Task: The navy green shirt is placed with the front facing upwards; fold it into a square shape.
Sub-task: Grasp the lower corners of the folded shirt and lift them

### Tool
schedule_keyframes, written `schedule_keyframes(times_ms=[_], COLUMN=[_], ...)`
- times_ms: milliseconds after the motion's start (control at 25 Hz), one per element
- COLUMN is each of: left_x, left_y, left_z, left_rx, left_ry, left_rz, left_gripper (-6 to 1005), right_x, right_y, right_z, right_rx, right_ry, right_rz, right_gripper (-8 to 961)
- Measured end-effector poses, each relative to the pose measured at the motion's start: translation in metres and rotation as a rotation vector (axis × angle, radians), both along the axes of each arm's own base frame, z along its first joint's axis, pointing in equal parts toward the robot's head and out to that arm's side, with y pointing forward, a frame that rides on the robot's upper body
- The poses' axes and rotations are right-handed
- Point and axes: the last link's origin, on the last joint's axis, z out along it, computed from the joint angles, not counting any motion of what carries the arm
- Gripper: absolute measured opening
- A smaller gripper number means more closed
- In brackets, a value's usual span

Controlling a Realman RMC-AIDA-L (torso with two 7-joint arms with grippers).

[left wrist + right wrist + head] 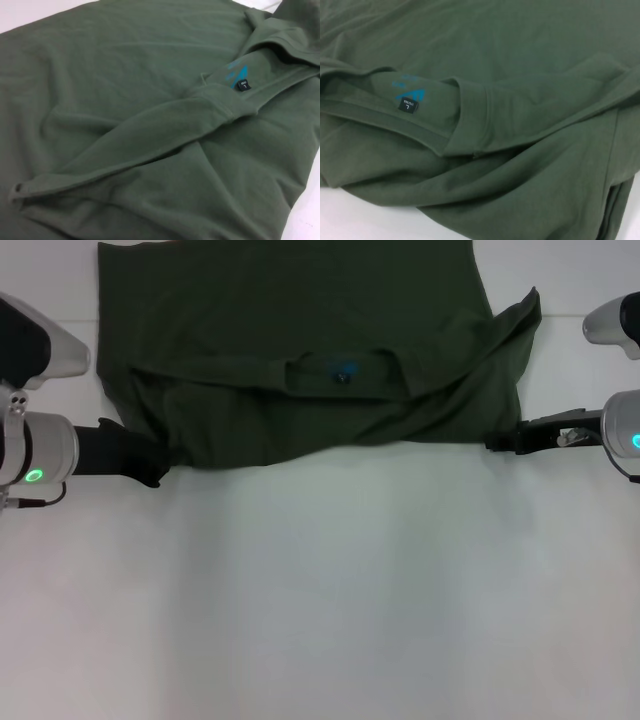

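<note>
The navy green shirt (pixel 300 350) lies across the far part of the white table, partly folded, its near edge bunched into a thick wrinkled band. Its ribbed neck with the small dark label and blue mark (pixel 345 370) faces up in the middle, and shows close in the left wrist view (pixel 242 85) and the right wrist view (pixel 406 104). My left gripper (pixel 150 465) sits at the shirt's near left corner, with cloth drawn to its tip. At the near right corner, my right gripper (pixel 495 440) is closing on the edge. The letter L shows on the label.
The white table (pixel 320 600) stretches bare from the shirt's near edge toward me. The shirt's far hem runs out of the head view at the top. Both arm bodies stand at the picture's left and right edges.
</note>
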Motion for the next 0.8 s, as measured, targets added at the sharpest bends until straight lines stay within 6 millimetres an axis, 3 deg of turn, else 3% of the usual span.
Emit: schedule_keyframes(times_ms=[240, 560, 800], left_x=[0.002, 0.002, 0.001], left_y=[0.000, 0.000, 0.000], left_z=[-0.001, -0.001, -0.002], left_rx=[0.001, 0.002, 0.000], left_ry=[-0.002, -0.002, -0.005], left_rz=[-0.003, -0.003, 0.002], left_gripper=[27, 26, 26], right_x=[0.004, 0.010, 0.011], right_y=[0.000, 0.000, 0.000], right_z=[0.002, 0.003, 0.005], right_rx=[0.017, 0.030, 0.042], right_ry=[-0.017, -0.036, -0.045], right_rz=[-0.001, 0.002, 0.001], right_gripper=[497, 136, 22])
